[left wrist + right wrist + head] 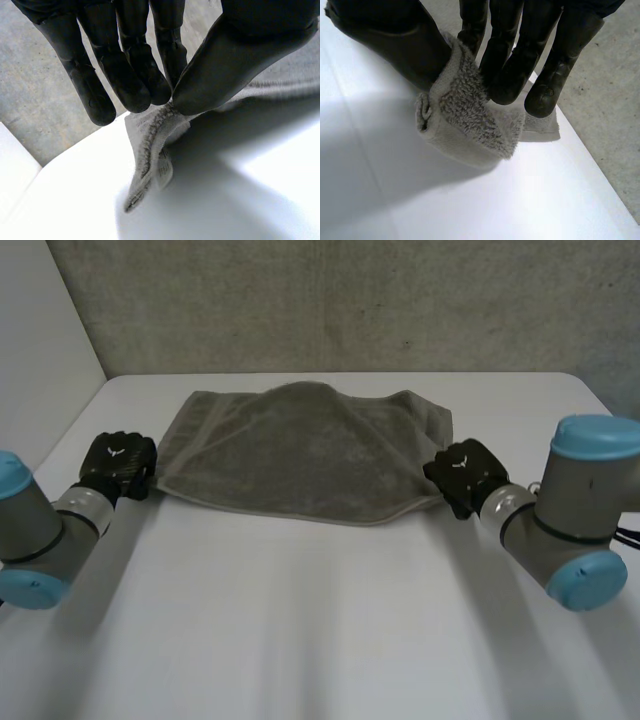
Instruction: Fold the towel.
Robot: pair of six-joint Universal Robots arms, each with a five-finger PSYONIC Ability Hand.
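A grey towel (305, 455) lies across the far middle of the white table (320, 620), its far edge humped up. My left hand (118, 465) is at the towel's near left corner. In the left wrist view its fingers (130, 75) and thumb pinch that corner of the towel (150, 145). At the near right corner my right hand (463, 476) grips the cloth. The right wrist view shows a bunched fold of the towel (470, 120) pinched between the thumb (395, 35) and the fingers.
A grey wall (330, 300) stands close behind the table's far edge. White table runs wide in front of the towel. Both arms (45, 535) reach in from the near corners.
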